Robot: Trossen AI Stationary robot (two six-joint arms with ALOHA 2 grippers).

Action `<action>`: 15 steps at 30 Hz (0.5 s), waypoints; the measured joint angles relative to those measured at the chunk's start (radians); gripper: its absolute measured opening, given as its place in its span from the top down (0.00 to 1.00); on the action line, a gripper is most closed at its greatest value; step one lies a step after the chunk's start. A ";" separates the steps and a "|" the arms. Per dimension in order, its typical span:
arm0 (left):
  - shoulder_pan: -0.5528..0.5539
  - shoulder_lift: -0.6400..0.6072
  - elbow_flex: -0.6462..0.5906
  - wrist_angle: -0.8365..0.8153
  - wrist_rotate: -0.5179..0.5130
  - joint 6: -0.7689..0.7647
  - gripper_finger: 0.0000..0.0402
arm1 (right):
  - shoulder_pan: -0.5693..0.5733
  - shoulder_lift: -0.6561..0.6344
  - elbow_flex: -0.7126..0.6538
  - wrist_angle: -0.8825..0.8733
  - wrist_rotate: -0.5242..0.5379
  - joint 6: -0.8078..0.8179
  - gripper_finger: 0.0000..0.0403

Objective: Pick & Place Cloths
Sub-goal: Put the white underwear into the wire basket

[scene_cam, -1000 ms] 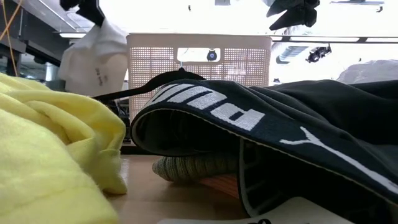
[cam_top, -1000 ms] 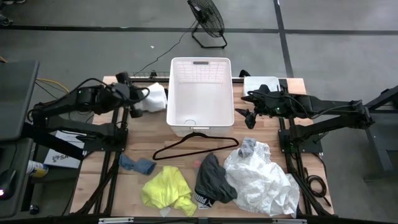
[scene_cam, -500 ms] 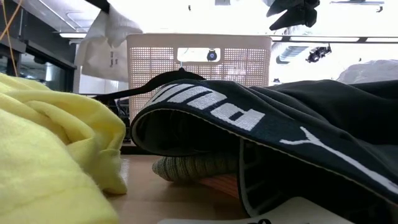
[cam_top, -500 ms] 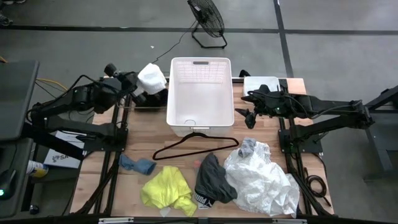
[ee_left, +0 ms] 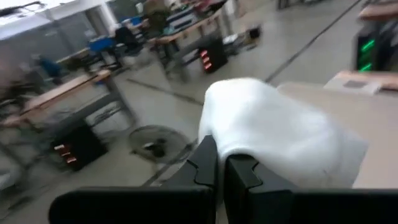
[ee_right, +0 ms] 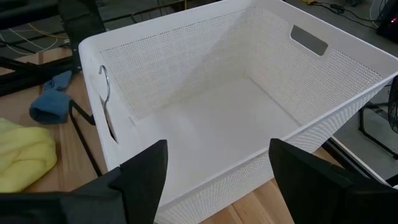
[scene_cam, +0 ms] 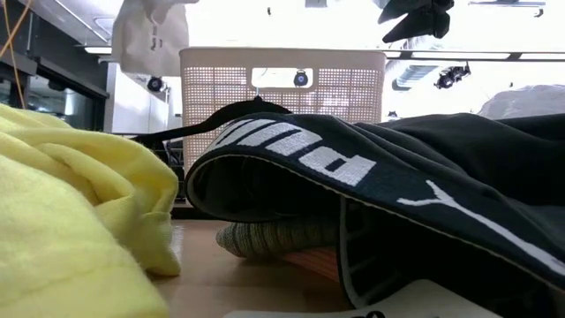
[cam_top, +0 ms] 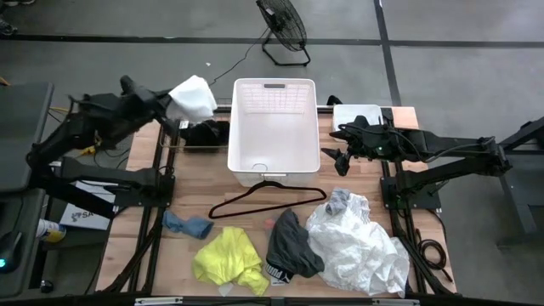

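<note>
High view: the basket [cam_top: 274,127] is empty, so by this evidence no cloth has been placed yet. A white cloth [cam_top: 192,98] hangs raised beside the basket's left wall, clamped in the left gripper [cam_top: 167,105]. The yellow cloth [cam_top: 227,258], dark grey cloth [cam_top: 290,246], large white cloth [cam_top: 361,246] and blue cloth [cam_top: 189,224] remain on the table, near the hanger [cam_top: 263,197].

Low view: the white cloth [scene_cam: 152,35] hangs high, left of the basket [scene_cam: 282,84].

Left wrist view: fingers [ee_left: 205,165] pinched shut on the white cloth [ee_left: 273,134].

Right wrist view: the right gripper [ee_right: 217,165] stands wide apart, holding nothing, just right of the basket [ee_right: 205,118].
</note>
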 joint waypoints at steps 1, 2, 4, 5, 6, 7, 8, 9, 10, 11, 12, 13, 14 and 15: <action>0.000 -0.005 0.012 0.000 0.024 -0.010 1.00 | 0.000 0.000 0.000 0.000 0.000 0.000 0.33; 0.000 -0.010 0.024 0.000 0.045 -0.014 1.00 | 0.000 0.000 0.000 0.000 0.000 0.000 0.33; 0.000 -0.017 0.044 0.002 0.070 -0.017 1.00 | 0.000 0.000 0.000 0.000 0.000 0.000 0.33; 0.000 -0.019 0.051 0.002 0.074 -0.018 1.00 | 0.000 0.000 0.000 0.000 0.000 0.000 0.33; 0.000 -0.019 0.057 0.001 0.073 -0.020 1.00 | 0.000 0.000 0.000 0.000 0.000 0.000 0.33; 0.000 -0.020 0.063 0.001 0.073 -0.021 1.00 | 0.000 0.000 0.000 0.000 0.000 0.000 0.33; 0.000 -0.019 0.067 0.003 0.073 -0.022 1.00 | 0.000 0.000 0.000 0.000 0.000 -0.001 0.33; 0.000 -0.019 0.070 0.003 0.073 -0.022 1.00 | 0.000 0.000 0.000 0.000 0.000 -0.001 0.33; 0.000 -0.017 0.074 0.001 0.074 -0.022 1.00 | 0.000 0.000 0.000 0.000 0.000 -0.001 0.33; 0.000 -0.015 0.076 0.004 0.073 -0.023 1.00 | 0.000 0.000 0.000 0.000 0.000 -0.002 0.33; 0.000 -0.014 0.077 0.006 0.074 -0.023 1.00 | 0.000 0.000 0.000 0.001 0.000 -0.002 0.33; 0.000 -0.014 0.077 0.008 0.074 -0.023 1.00 | 0.000 0.000 0.000 0.001 0.000 -0.003 0.33; 0.000 -0.015 0.078 0.009 0.074 -0.023 1.00 | 0.000 0.000 0.000 0.001 0.000 -0.003 0.33; 0.000 -0.015 0.078 0.009 0.074 -0.022 1.00 | 0.000 0.000 0.000 0.001 0.000 -0.003 0.33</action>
